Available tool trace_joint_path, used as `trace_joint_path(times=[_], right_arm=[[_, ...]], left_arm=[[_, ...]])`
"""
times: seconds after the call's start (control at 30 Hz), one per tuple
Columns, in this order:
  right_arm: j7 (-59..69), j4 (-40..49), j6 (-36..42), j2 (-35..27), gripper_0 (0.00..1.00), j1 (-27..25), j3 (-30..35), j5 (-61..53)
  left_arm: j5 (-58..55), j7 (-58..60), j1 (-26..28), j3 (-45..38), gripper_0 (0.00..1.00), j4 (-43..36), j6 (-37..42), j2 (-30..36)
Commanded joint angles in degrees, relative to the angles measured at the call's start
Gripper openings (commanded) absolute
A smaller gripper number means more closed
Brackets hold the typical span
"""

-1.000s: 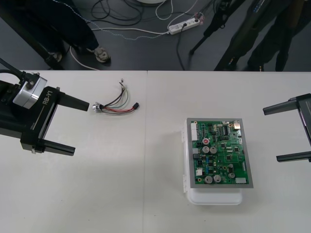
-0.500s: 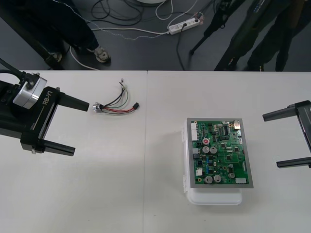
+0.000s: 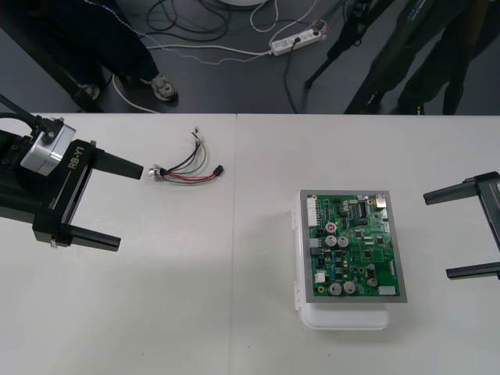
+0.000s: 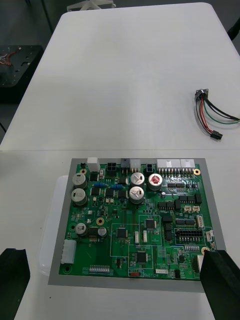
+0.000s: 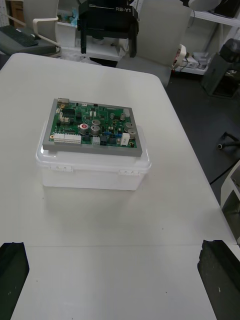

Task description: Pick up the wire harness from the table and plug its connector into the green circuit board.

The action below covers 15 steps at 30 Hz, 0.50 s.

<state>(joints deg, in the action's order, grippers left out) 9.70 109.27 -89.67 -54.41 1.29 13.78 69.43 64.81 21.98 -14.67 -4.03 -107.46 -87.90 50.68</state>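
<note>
Just off the far fingertip of my left gripper [image 3: 131, 207], spread wide, the wire harness [image 3: 187, 168] lies on the table [image 3: 234, 312], apart from the green circuit board [image 3: 353, 246]: prob. light & floppy, so I'd pinch right behind its black plug [image 3: 220, 169]; right gripper [image 3: 436, 234] sits wide too.
</note>
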Motion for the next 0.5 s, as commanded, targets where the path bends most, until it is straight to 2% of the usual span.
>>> trace_joint_path(times=[0.03,0.07,0.1,0.17,0.5], right_arm=[[-1.96,1.12,-0.33,-0.09,1.0,-0.76,0.28,-0.52],[-2.05,1.03,-0.33,-0.17,1.0,-0.76,0.11,-1.14],[-1.96,1.03,-0.33,-0.09,1.0,-0.76,0.02,-1.58],[-1.96,1.03,-0.33,-0.09,1.0,-0.76,-0.07,-2.11],[-1.61,1.03,-0.33,0.53,1.0,-0.76,-0.07,-6.15]], left_arm=[[0.23,3.33,0.69,-1.95,1.0,-1.52,-2.1,2.41],[0.23,3.33,0.69,-1.95,1.0,-1.52,-2.1,2.41],[0.67,3.24,3.59,-0.28,1.0,-0.47,-2.1,0.47],[0.67,3.24,4.12,-0.28,1.0,-0.38,-2.1,-0.05],[0.58,2.8,3.94,-1.42,1.0,-0.38,-2.1,0.12]])
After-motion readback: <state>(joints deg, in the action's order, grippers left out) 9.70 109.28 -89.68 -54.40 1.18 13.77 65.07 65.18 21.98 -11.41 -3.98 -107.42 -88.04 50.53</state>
